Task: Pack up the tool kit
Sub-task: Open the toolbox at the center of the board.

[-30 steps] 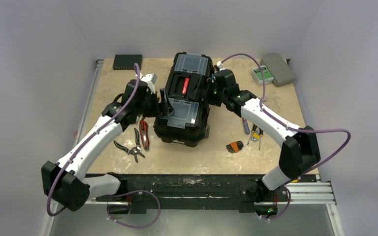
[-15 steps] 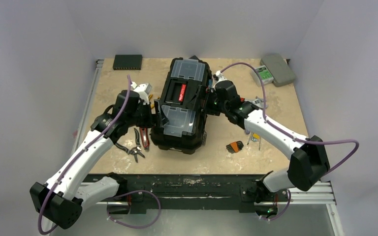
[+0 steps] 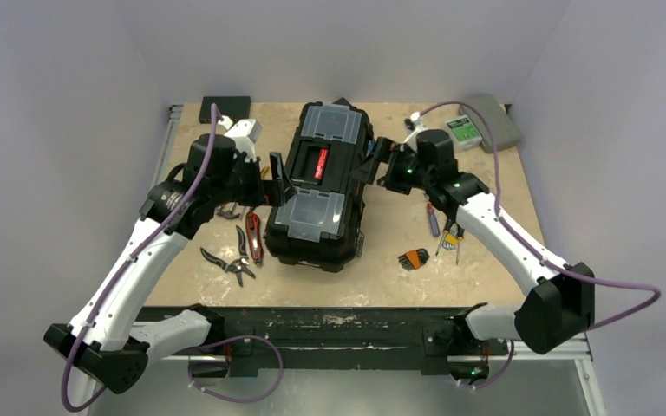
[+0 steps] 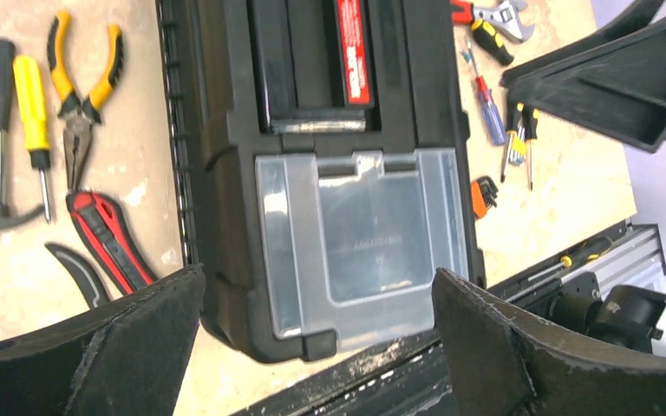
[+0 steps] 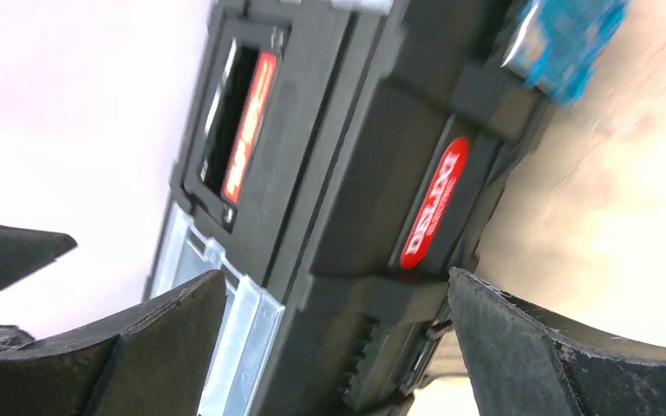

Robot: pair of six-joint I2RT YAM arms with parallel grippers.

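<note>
The black toolbox (image 3: 316, 186) stands closed mid-table, with two clear lid compartments and a red label (image 3: 320, 163) on its handle. My left gripper (image 3: 276, 179) is open and empty, just off the box's left side. In the left wrist view (image 4: 312, 286) its jaws frame the near clear lid (image 4: 364, 238). My right gripper (image 3: 380, 165) is open and empty beside the box's right side, and the right wrist view (image 5: 334, 277) shows the box's side wall (image 5: 373, 173) between the jaws. A red knife (image 3: 253, 238), black pliers (image 3: 225, 263), hex keys (image 3: 414, 258) and screwdrivers (image 3: 447, 230) lie loose.
A thin black device (image 3: 225, 106) lies at the back left. A flat grey case (image 3: 494, 121) and a small green-labelled box (image 3: 463, 130) lie at the back right. Yellow pliers (image 4: 82, 95) and a yellow screwdriver (image 4: 30, 113) lie left of the box.
The toolbox has shifted slightly left and turned. Both grippers have drawn back from its sides, the left up and to the left, the right outward to the right.
</note>
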